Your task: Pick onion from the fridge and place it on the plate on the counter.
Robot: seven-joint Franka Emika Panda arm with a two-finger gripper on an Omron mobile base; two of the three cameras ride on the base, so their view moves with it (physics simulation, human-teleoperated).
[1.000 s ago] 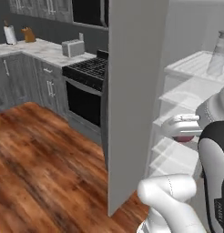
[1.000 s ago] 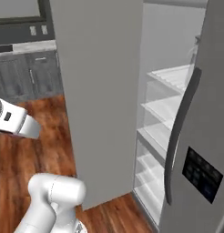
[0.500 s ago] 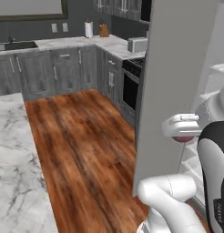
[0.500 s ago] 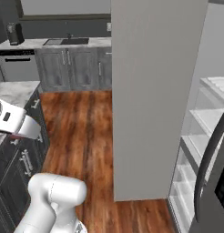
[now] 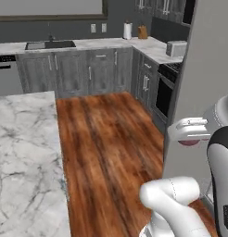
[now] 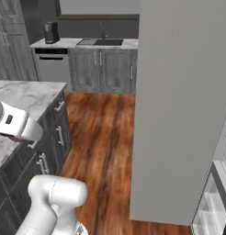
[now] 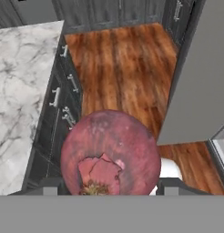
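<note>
The onion [image 7: 110, 152], a dark reddish-purple ball, sits between my two fingertips in the hand view, and my gripper [image 7: 110, 185] is shut on it. In the left base view the white hand [image 5: 192, 132] hangs in front of the fridge [image 5: 204, 69] door, with a sliver of onion [image 5: 189, 142] under it. From the right base camera the hand [image 6: 14, 125] hovers by the edge of the marble counter [image 6: 18, 94]. That counter [image 7: 18, 77] lies left of the onion in the hand view, and the fridge door [image 7: 200, 82] stands to the right. The plate is out of view.
Wooden floor [image 5: 106, 139] runs between the island counter [image 5: 23, 152] and the fridge [image 6: 179, 105]. A back counter with a sink [image 5: 48, 45], grey cabinets [image 6: 101, 71], a dishwasher [image 6: 50, 66], a stove [image 5: 164, 92] and a toaster [image 5: 175, 48] line the far walls. Fridge shelves [image 6: 213, 202] show at lower right.
The base has turned, so both base views swung from the open fridge shelves to the kitchen floor and the marble island. The onion stays in my gripper.
</note>
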